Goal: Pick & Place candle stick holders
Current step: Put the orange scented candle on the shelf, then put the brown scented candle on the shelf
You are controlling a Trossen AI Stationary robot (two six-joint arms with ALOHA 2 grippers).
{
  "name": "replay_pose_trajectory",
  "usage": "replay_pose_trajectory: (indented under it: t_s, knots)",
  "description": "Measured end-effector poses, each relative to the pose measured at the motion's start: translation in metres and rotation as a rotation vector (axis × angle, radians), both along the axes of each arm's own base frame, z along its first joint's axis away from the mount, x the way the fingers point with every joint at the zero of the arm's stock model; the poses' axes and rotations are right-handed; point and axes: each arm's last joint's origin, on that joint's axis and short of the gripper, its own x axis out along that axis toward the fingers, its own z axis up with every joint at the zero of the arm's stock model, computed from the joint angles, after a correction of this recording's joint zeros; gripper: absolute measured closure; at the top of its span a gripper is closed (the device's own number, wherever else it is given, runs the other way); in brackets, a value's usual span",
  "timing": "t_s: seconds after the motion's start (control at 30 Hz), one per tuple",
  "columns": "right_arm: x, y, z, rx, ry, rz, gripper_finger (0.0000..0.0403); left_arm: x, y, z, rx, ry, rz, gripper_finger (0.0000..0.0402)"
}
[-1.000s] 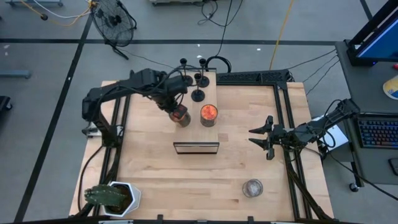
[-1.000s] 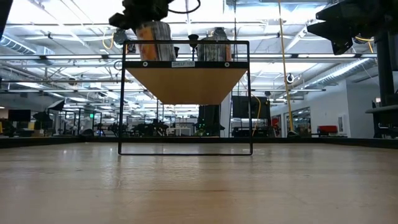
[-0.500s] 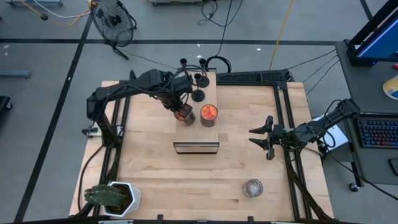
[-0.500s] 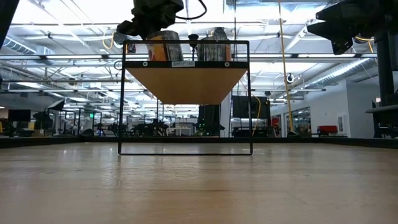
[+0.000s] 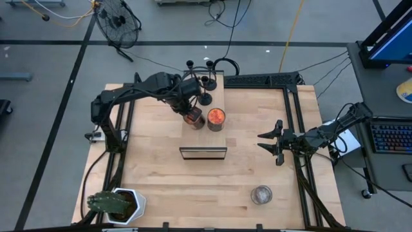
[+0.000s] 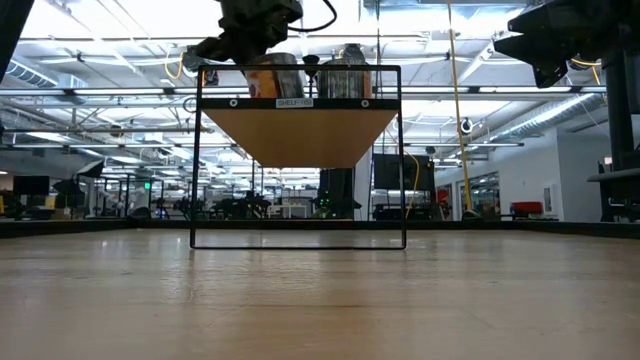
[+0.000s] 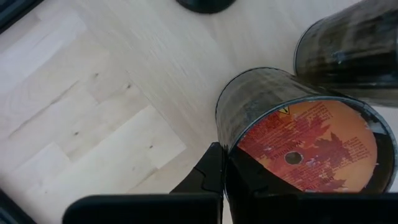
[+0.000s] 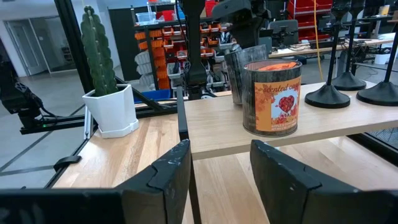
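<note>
Gripping a candle jar (image 7: 298,134) in left fingers (image 7: 208,174); right wrist shows open right fingers (image 8: 165,171).

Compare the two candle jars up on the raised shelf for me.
The held jar is clamped in the left end effector; the free jar has nothing touching it. The held jar is on the left arm's side, the free jar just beside it toward the right arm. Both are glass jars with orange wax at the wooden shelf. The right end effector waits open at the table's right side.
</note>
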Motion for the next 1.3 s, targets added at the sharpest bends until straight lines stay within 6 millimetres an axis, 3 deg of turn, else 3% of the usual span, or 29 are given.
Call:
replay_pose_trajectory:
  t_s: [0.47, 0.97, 1.3]
  knots:
    - [0.000, 0.000, 0.000, 0.015, -0.002, 0.000, 0.0245, 0.000, 0.000, 0.000, 0.011, 0.005, 0.003, 0.0361]
    - [0.000, 0.000, 0.000, 0.015, -0.002, 0.000, 0.0245, 0.002, 0.002, 0.001, 0.017, -0.023, 0.006, 0.0267]
    - [0.000, 0.000, 0.000, 0.016, -0.002, 0.000, 0.0243, -0.017, -0.002, 0.033, 0.053, -0.188, 0.026, 0.0252]
